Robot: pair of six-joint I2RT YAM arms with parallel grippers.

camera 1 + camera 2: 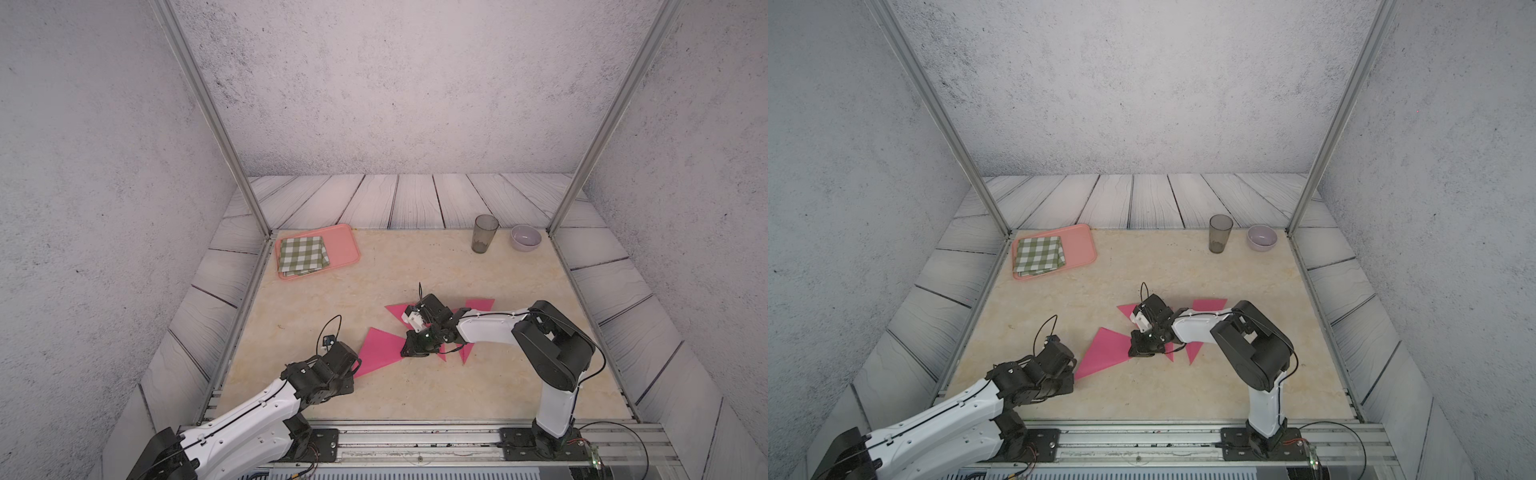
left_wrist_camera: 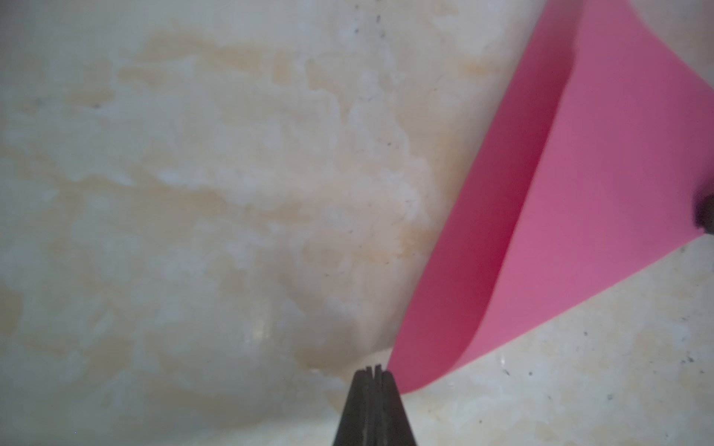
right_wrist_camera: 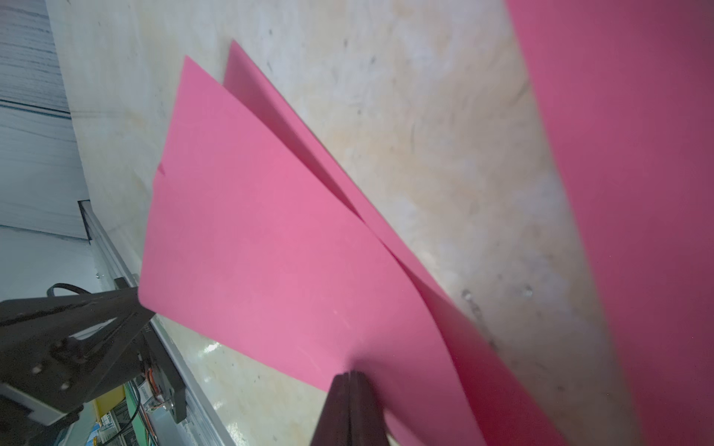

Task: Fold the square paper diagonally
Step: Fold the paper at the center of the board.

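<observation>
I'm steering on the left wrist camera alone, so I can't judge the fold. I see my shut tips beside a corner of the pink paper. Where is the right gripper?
Observer: The right gripper is shut, with its tips down on the pink paper, to the right of the left gripper.
Operator: Do the two layers lie flat on each other?
Observer: No. In the right wrist view the layers gape apart, with shadow between them, and their far corners do not line up.
</observation>
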